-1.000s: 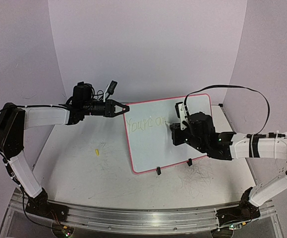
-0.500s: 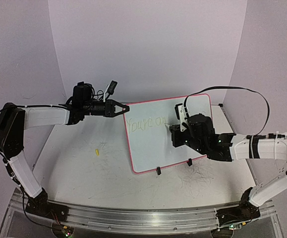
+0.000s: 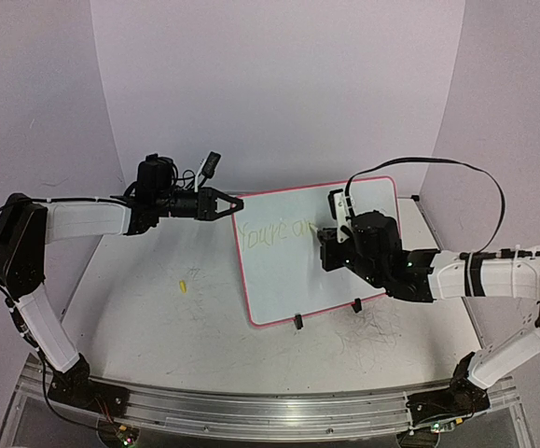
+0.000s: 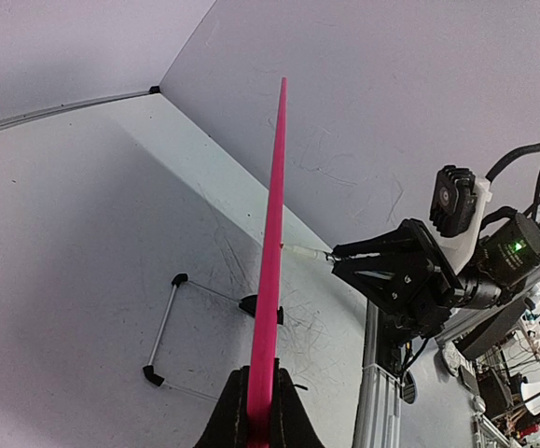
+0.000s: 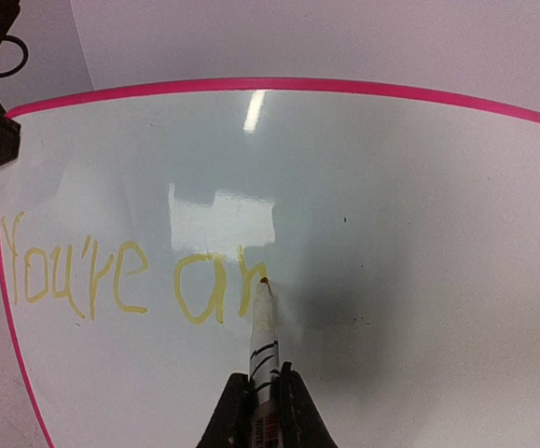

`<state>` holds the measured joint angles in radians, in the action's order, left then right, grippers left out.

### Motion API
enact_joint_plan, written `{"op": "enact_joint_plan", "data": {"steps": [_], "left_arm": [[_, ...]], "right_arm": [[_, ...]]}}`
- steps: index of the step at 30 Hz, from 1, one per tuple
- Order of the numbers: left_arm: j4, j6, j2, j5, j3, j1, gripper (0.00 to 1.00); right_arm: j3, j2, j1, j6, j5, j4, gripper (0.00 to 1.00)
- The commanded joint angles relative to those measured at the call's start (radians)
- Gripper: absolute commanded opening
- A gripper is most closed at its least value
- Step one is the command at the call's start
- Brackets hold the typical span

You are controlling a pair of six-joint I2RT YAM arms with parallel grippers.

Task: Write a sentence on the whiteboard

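Reading "You're an" in the yellow sentence [image 5: 130,280], upper left of whiteboard [image 3: 316,271]. Counting one whiteboard, one marker [image 5: 262,331], two clip feet [image 3: 298,322]. Seeing left gripper [image 4: 260,415] clamped on whiteboard edge, right gripper [image 5: 263,399] pinching marker, tip at the "n".

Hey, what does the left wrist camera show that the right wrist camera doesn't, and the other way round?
Only the left wrist view: the whiteboard edge-on as a thin pink line, and its black foot on the table. Only the right wrist view: the board's face and the sentence, reading "You're an" in yellow. Both: the board, the left gripper clamping its edge, and the marker held in the right gripper, tip at the board.
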<state>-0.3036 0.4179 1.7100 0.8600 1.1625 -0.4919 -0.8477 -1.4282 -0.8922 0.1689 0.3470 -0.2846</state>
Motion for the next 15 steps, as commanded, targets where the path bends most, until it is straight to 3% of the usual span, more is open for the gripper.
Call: {"op": "enact_joint_plan", "data": {"steps": [1, 15], "left_arm": [[0.037, -0.018, -0.038, -0.028, -0.007, 0.002, 0.00], [0.037, -0.018, -0.042, -0.028, -0.007, 0.002, 0.00]], "right_arm": [[-0.042, -0.024, 0.014, -0.011, 0.048, -0.024, 0.00], [-0.014, 0.019, 0.014, 0.037, 0.055, 0.023, 0.00]]}}
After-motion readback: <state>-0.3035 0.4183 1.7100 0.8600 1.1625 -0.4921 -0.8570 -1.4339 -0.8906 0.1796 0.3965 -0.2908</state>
